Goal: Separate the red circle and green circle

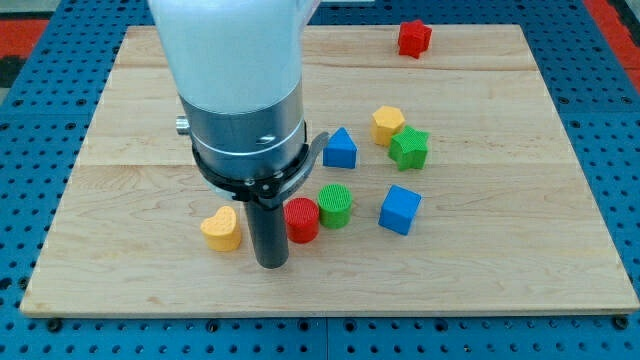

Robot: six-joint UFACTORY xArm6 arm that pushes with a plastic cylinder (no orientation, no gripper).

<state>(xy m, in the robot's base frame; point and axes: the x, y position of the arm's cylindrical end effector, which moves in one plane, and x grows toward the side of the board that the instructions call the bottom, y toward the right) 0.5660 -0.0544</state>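
The red circle (302, 220) and the green circle (335, 205) stand side by side and touch, a little below the board's middle; the green one is to the upper right of the red one. My tip (271, 264) rests on the board just left of and below the red circle, close against its left side. The rod and the arm's body rise from there and hide the board above it.
A yellow heart (221, 229) lies left of my tip. A blue triangle (340, 149), a yellow hexagon (388, 124), a green star (409, 148) and a blue cube (400, 209) lie to the right. A red star (414, 38) sits near the top edge.
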